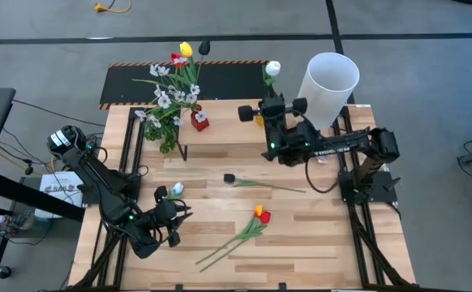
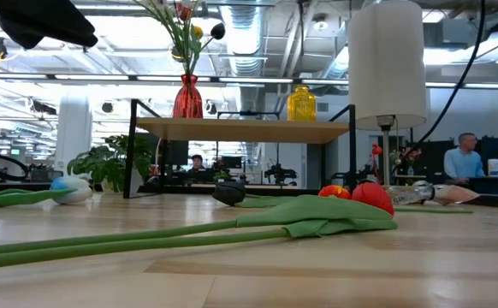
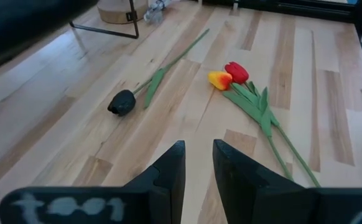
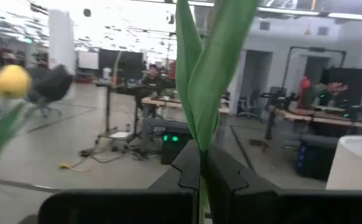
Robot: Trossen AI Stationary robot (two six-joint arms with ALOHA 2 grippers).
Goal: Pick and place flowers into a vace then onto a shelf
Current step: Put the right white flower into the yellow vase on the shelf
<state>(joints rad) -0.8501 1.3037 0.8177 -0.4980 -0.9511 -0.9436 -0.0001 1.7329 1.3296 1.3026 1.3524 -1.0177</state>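
- The white tulip (image 1: 272,68) is the one in play: its stem is pinched in the right gripper (image 1: 267,109), fingers clamped tight on it, head sticking up past the far edge of the shelf (image 1: 228,134). In the right wrist view you mostly see its green leaf (image 4: 207,68) rising out of the closed fingers.
- It's just beside the yellow vase (image 2: 301,103), which sits on the shelf near its right end and looks empty, so I'd guess that's where it's headed. Not in yet.
- Done so far, I'd say: the red vase (image 2: 188,97) at the shelf's left end already has a bunch (image 1: 171,85) in it: white blossoms plus yellow, red and black heads.
- Left on the table (image 1: 317,243): a black tulip (image 1: 229,178) around the middle, a red-and-orange pair (image 1: 260,215) nearer the front edge, and a pale blue-white one (image 1: 176,189) toward the left.
- The left gripper (image 1: 173,237) hangs low near the front left, fingers only slightly apart with nothing between them, table visible through the gap.
- The big white cylinder (image 1: 328,85) by the far right corner is just standing there.
- So roughly halfway, maybe a bit less.
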